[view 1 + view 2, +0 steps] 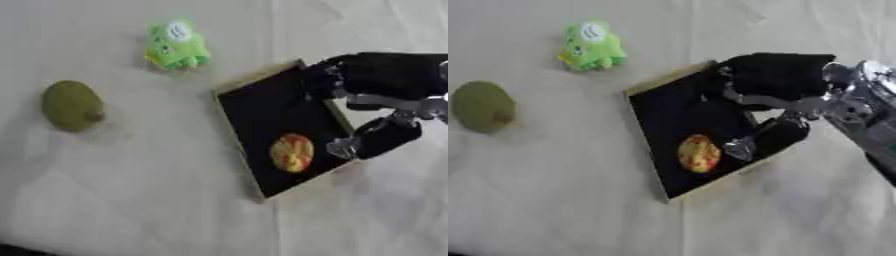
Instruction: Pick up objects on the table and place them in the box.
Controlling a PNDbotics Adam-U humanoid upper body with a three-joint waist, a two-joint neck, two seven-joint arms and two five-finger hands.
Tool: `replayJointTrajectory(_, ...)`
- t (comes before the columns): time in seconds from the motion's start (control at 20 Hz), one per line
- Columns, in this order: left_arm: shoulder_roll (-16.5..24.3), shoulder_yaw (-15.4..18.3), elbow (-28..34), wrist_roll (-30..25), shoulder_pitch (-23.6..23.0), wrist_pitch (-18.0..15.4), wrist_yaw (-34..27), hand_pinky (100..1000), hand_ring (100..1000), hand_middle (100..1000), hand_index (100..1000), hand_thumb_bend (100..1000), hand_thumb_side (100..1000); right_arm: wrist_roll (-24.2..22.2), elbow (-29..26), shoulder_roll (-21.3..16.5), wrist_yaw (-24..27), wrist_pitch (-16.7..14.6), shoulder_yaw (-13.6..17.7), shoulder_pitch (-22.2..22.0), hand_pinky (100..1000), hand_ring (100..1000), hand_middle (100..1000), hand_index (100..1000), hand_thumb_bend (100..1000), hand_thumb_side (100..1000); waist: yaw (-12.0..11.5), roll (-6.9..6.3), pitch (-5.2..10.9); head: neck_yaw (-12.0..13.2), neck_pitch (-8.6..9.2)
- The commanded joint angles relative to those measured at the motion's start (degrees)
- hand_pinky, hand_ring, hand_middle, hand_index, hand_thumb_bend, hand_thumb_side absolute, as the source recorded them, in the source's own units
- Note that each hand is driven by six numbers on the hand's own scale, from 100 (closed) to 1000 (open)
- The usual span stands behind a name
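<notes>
left eye: box (pixel 234 107) on counter (pixel 157 200), orange-yellow ball (pixel 291 153) inside; green plush toy (pixel 178 46) and olive avocado (pixel 73 105) outside, left | right eye: right robot hand (pixel 773 80) over box's right rim, fingers relaxed, empty | step: lift clear of rim, approach plush from above

one box (pixel 254 150) – three objects: fruit (pixel 292 152), kiwi (pixel 72 105), green toy (pixel 177 46).
</notes>
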State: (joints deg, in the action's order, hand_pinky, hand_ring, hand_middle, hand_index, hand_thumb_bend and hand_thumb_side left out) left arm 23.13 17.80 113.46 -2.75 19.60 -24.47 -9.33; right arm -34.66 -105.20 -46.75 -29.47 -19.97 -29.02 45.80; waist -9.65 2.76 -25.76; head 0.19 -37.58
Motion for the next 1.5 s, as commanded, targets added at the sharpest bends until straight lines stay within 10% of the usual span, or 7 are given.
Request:
replayJointTrajectory(0.05, 0.85, 0.29, 1.13, -0.23, 0.37, -0.04, -0.31, 896, 654, 771, 890, 100, 592, -2.16, 0.04, -0.98, 0.08, -2.55, 1.0, 0.28, 899, 968, 813, 905, 100, 269, 0.01, -0.27, 1.51, 0.08, 0.23)
replayJointTrajectory(0.55, 3.02, -0.5, 1.11, -0.16, 1.59, -0.57, 0.52, 893, 663, 773, 893, 100, 625, 10.19, -8.3, -4.8, 12.15, 4.76, 13.05, -2.77, 879, 929, 733, 840, 100, 141, 0.94, -0.87, 1.75, 1.86, 0.39)
replayJointTrajectory(0.85, 12.52, -3.52, -4.6, -2.09, 3.83, -4.51, 5.97, 880, 673, 781, 911, 100, 672, 22.2, -9.37, -7.65, 24.25, 4.97, 19.63, -5.68, 875, 915, 697, 810, 100, 163, 1.63, -1.51, 2.04, 3.41, 0.36)
replayJointTrajectory(1.15, 28.59, -9.48, -17.75, -1.94, 6.4, -12.02, 18.25, 874, 734, 799, 938, 100, 315, 27.19, -9.39, -9.73, 29.0, 3.48, 24.77, -9.86, 875, 913, 692, 803, 100, 153, 2.12, -1.93, 2.3, 3.47, 0.15)
replayJointTrajectory(1.5, 36.63, -17.53, -28.52, -6.62, 12.99, -16.11, 30.19, 878, 801, 822, 942, 100, 244, 32.06, -9.39, -9.62, 31.98, 2.42, 29.15, -13.1, 877, 907, 682, 796, 100, 156, 3.02, -2.04, 2.79, 3.44, 0.63)
